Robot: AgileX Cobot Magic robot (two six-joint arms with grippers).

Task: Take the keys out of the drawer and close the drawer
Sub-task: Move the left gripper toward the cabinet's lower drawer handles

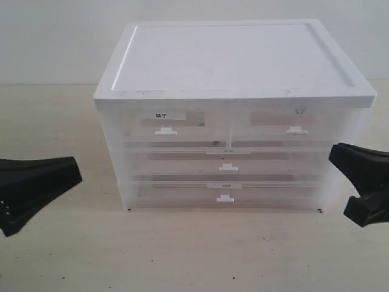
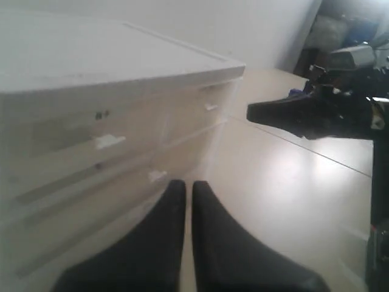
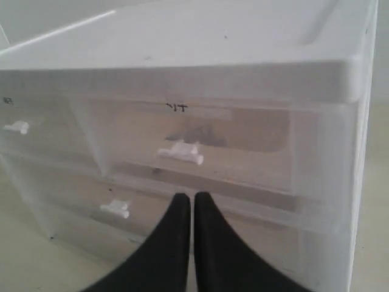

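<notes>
Keys point(image 3: 196, 134) showed only as a dark, blurred shape behind the cloudy front of the top-right drawer point(image 1: 273, 125), which was shut like the other drawers; their long axis I could not tell. At the left, the left pincer point(image 2: 184, 185) was clenched and empty, well above the tabletop point(image 1: 182, 261) and apart from the cabinet point(image 1: 234, 61). At the right, the right pincer point(image 3: 186, 198) was also clenched on nothing and pointed at that drawer's white handle point(image 3: 180, 152), with the keys lying just behind it. The right arm seemed the nearer one, but I judged the left one should release its fingers and go to the drawers first.
</notes>
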